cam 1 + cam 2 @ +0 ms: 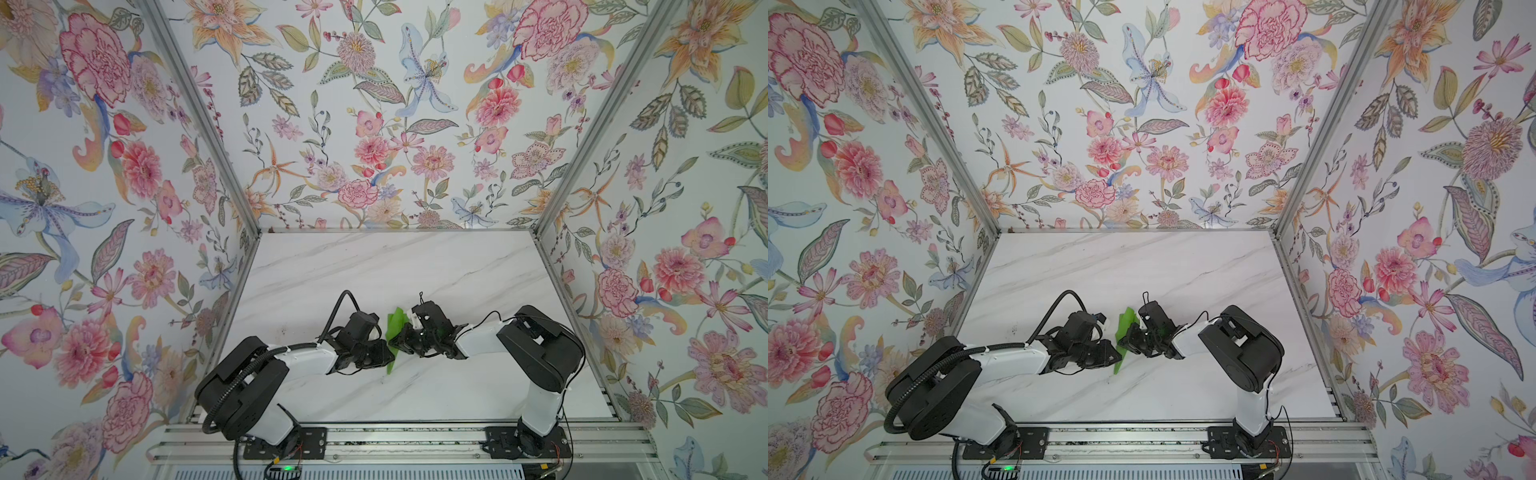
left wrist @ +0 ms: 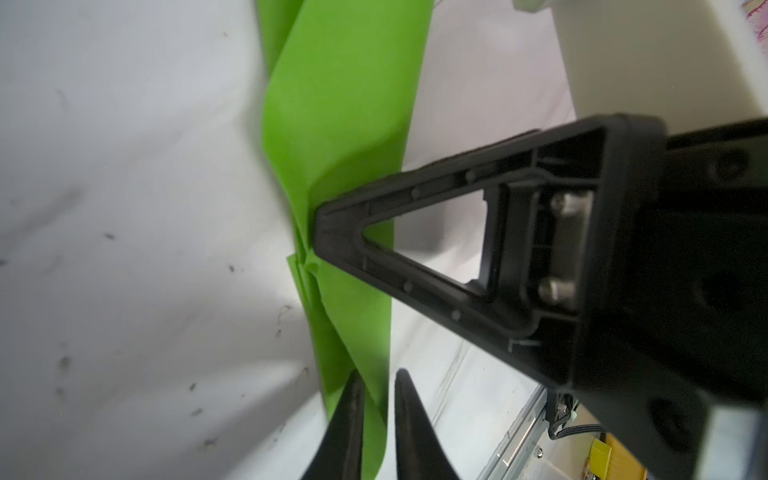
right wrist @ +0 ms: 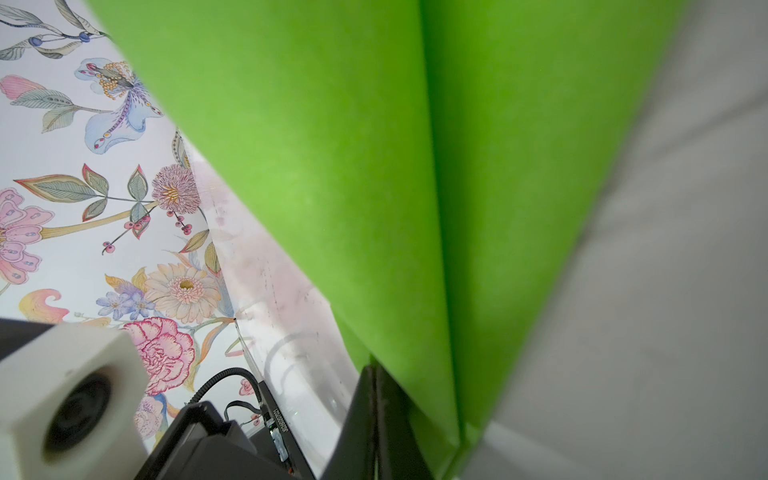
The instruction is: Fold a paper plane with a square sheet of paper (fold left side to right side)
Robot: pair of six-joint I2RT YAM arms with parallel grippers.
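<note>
The square sheet of paper is bright green and folded into a slim pointed strip with a centre crease. It stands tilted over the middle of the marble table, between the two arms. My right gripper is shut on the paper's middle, and the paper puckers at its black fingertip. My left gripper sits just nearer the front. Its fingers stand almost together, with the strip's lower end running between them.
The white marble table is boxed in by floral walls on three sides. An aluminium rail with both arm bases runs along the front edge. The left arm's white camera block sits close beside the right gripper.
</note>
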